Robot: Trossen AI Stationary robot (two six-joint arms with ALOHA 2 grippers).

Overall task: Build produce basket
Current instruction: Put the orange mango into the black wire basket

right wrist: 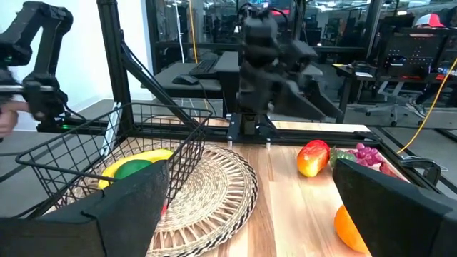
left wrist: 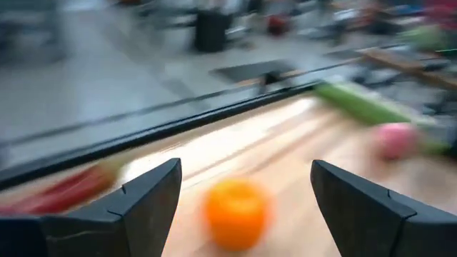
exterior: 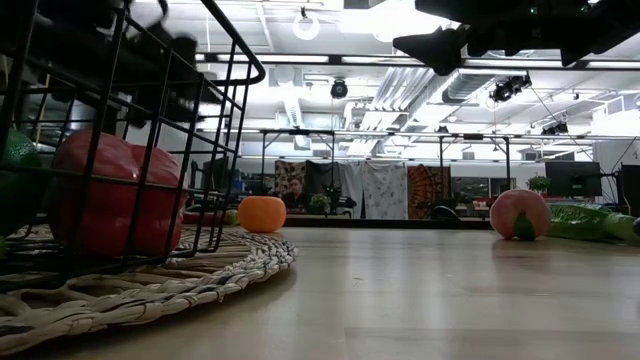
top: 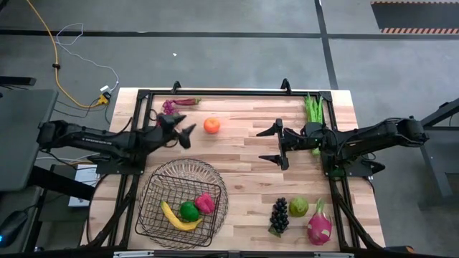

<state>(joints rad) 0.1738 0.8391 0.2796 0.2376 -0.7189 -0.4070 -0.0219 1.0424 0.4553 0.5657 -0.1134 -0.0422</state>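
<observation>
The basket (top: 152, 208) stands on a round woven mat near the table's front left and holds a banana (top: 179, 221), a lime (top: 188, 211) and a red-pink fruit (top: 205, 203). An orange (top: 211, 125) lies on the table toward the far side. My left gripper (top: 185, 127) hovers open just left of the orange (left wrist: 235, 213), which shows ahead of its fingers, untouched. My right gripper (top: 262, 145) waits open over the table's middle right, with nothing between its fingers.
A mango (right wrist: 313, 157) and purple grapes (right wrist: 368, 152) lie at the far left corner, green beans (top: 313, 109) at the far right. A peach (exterior: 518, 213) rests near the beans. Dark grapes (top: 279, 215), a pear (top: 299, 206) and a dragon fruit (top: 320, 223) lie front right.
</observation>
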